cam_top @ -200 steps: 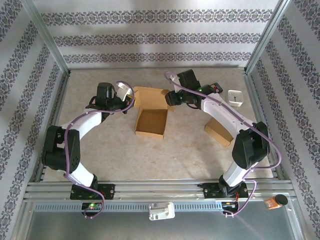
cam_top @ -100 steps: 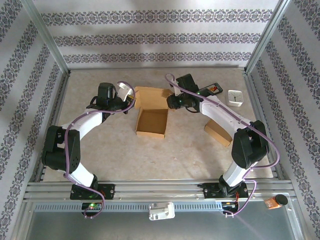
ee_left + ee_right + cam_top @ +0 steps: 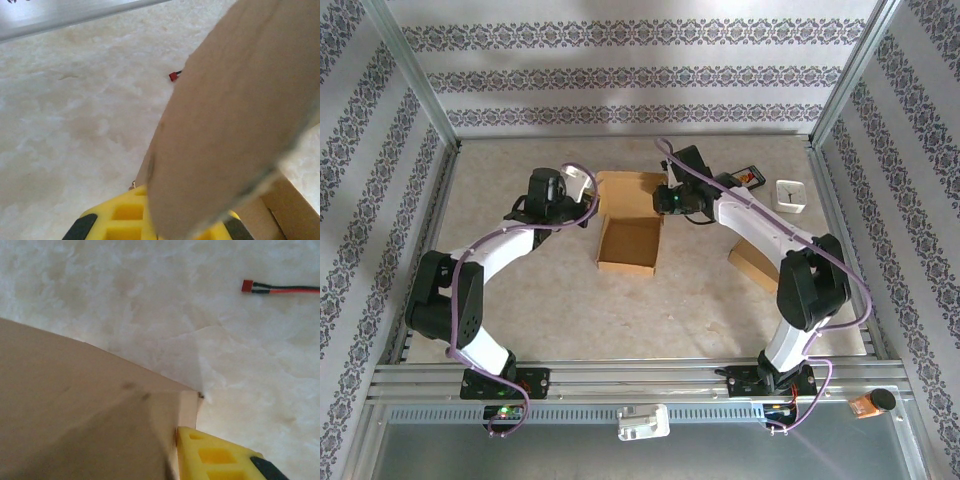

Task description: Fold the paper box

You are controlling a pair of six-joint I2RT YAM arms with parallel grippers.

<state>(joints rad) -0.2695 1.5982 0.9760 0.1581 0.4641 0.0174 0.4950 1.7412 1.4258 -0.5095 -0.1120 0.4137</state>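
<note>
Paper box (image 3: 628,245), one, lying open on the desk (image 3: 700,300), long axis running away from me.
My left fingers (image 3: 117,222) are clamping its left flap; whether my right fingers (image 3: 212,455) are gripping, I cannot tell.

Marbled table (image 3: 620,310) bears paper box (image 3: 628,243), cardboard piece (image 3: 750,268), white tray (image 3: 790,193).

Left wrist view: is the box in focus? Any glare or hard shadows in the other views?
Left wrist: the paper box flap sits near the lens and is soft; the table behind is sharper. Right wrist: cardboard blurred too, red connector crisp. Top external: even light, soft shadows, mild sheen on the front rail.
</note>
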